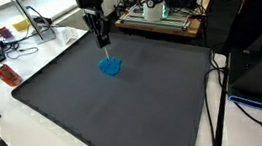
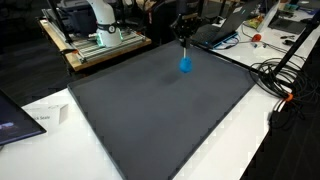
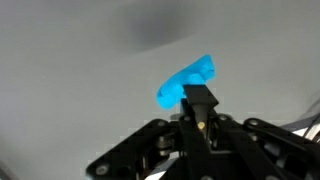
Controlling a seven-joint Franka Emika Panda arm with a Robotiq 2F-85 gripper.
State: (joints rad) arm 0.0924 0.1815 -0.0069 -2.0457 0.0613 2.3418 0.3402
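Wrist view: my gripper [image 3: 200, 102] is pressed together right at the blue object [image 3: 185, 82] (whether it's pinching, I can't tell), over the dark mat [image 1: 126, 114].

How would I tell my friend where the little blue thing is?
Look for the big dark mat on the white table. Near one edge of it the robot's hand points down, and the blue thing is right at its fingertips. It is small, lumpy and the only bright blue spot hanging over the mat.
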